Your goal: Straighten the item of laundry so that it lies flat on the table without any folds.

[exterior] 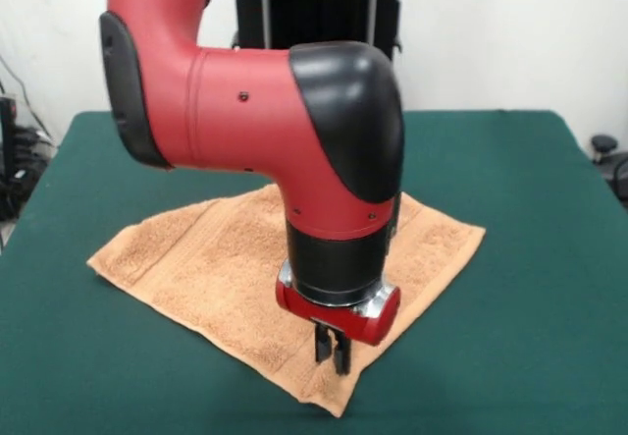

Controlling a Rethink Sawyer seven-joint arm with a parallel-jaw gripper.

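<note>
Green felt covers the table point(520, 258), white wall behind. Reading left to right, we see the towel point(196, 258) spread near the table's middle, its left corner flat, a woven band along its edge, then its near corner under the gripper point(333, 353), whose fingers sit narrow, close together, just above or on the cloth; we cannot tell if they pinch it. We judge the terry light, limp and grippy on felt: take a corner or hem and drag outward.
</note>
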